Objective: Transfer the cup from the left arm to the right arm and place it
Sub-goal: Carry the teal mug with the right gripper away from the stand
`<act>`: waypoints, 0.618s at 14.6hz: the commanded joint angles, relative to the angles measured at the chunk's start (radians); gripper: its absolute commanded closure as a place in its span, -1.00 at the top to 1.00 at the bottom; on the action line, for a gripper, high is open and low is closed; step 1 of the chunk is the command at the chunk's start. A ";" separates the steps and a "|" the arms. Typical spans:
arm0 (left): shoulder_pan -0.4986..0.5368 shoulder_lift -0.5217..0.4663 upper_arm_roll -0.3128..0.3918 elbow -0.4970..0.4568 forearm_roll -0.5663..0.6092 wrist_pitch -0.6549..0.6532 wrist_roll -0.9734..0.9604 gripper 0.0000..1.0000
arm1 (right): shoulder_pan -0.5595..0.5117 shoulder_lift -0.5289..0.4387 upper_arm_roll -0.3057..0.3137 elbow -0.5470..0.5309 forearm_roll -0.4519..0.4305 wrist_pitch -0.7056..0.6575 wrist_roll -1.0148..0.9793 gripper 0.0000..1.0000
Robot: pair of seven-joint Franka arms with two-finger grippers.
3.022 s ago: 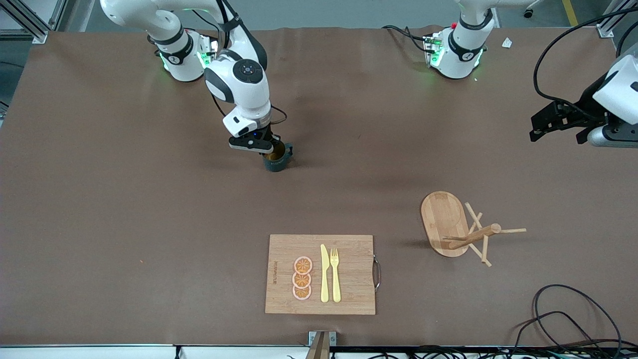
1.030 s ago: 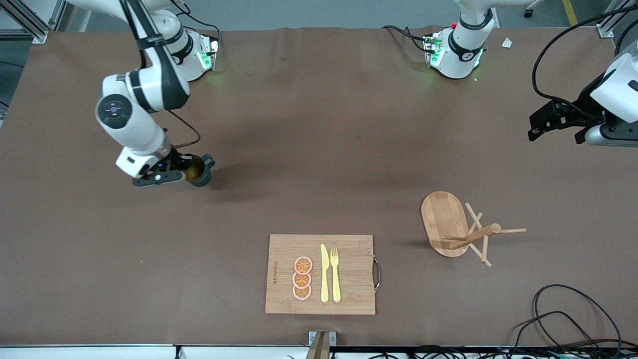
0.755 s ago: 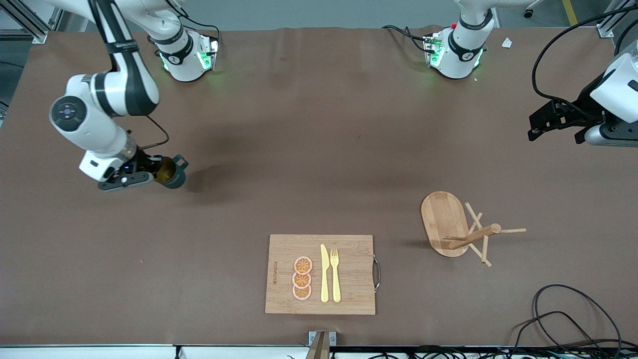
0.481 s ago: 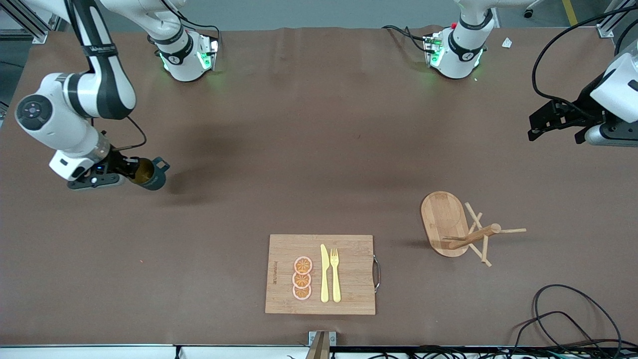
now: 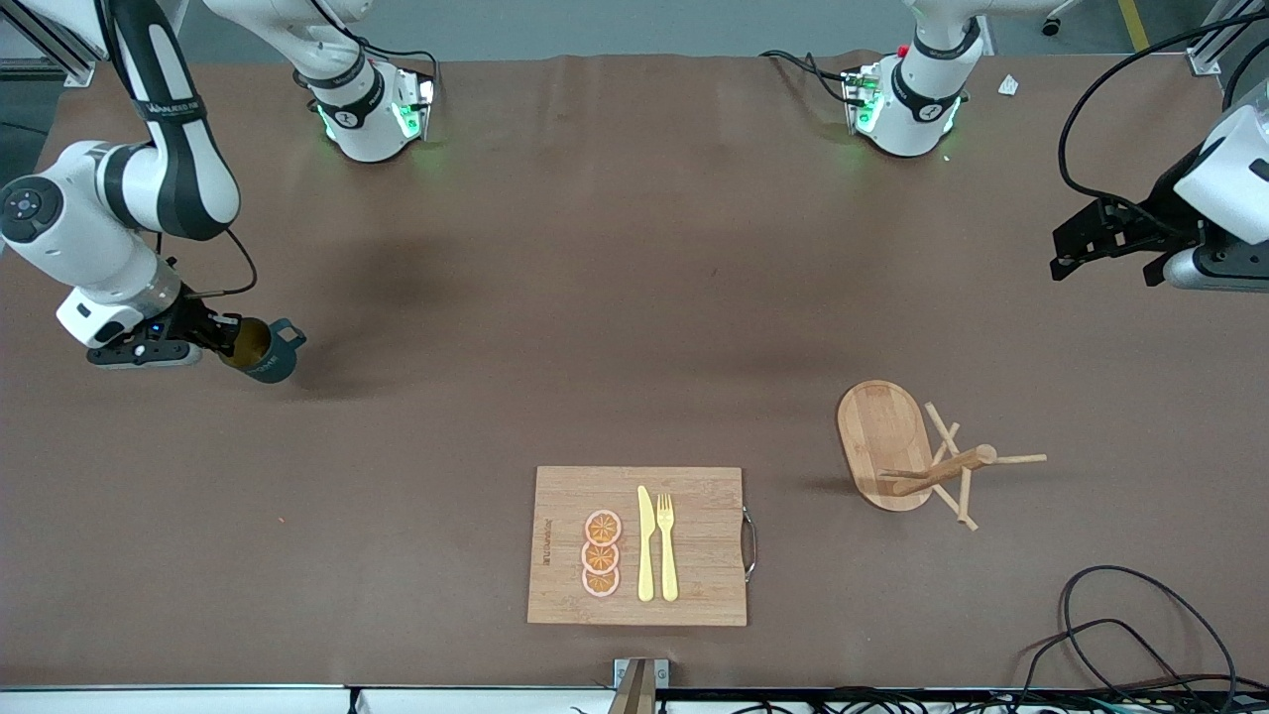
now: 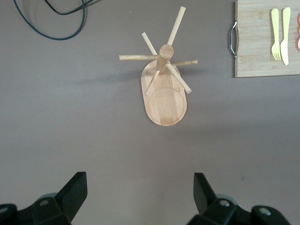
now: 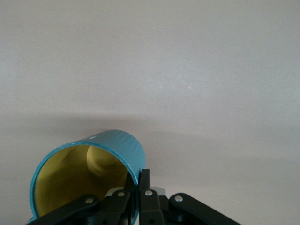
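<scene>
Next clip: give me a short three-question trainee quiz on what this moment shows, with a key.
1. True or false: the left gripper is holding the cup.
2. Where does the cutting board lie compared with the peg rack?
A. nearer to the front camera
B. farther from it
C. on top of the rack
3. Fill in: the right gripper pinches the cup by its ____.

Key
1. False; it is open and empty above the table near the peg rack.
2. A.
3. Rim; one finger is inside the cup, one outside.
</scene>
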 commanded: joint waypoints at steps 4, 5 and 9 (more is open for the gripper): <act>0.004 0.001 -0.006 0.013 0.017 -0.005 0.019 1.00 | -0.043 -0.008 0.018 -0.030 -0.005 0.032 -0.014 -0.99; 0.004 0.001 -0.006 0.013 0.020 -0.007 0.019 1.00 | -0.043 0.002 0.018 -0.030 -0.003 0.033 -0.014 -0.99; 0.005 0.001 -0.006 0.015 0.020 -0.005 0.019 1.00 | -0.043 0.051 0.020 -0.028 -0.002 0.082 -0.014 -0.99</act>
